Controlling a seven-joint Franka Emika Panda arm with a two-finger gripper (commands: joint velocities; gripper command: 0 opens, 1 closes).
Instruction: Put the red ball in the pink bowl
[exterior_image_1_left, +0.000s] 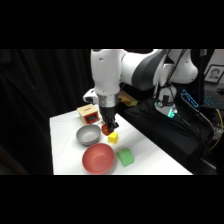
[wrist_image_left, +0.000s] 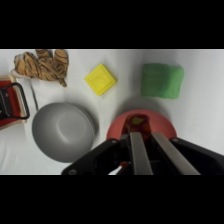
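- Gripper (exterior_image_1_left: 107, 128) w/ fingers (wrist_image_left: 141, 155) closed on the red ball (exterior_image_1_left: 105, 129), held off the table (exterior_image_1_left: 65, 135), above the pink bowl.
- Wrist view: ball sits at the fingertips, pink bowl (wrist_image_left: 165, 125) right beneath it.
- Side view: pink bowl at the table's near edge, green block (exterior_image_1_left: 125, 157) just beside it.
- Small wood box w/ red inside (exterior_image_1_left: 88, 114) behind the grey bowl.
- Tiger-striped toy (wrist_image_left: 42, 65) near the box, wrist view only.
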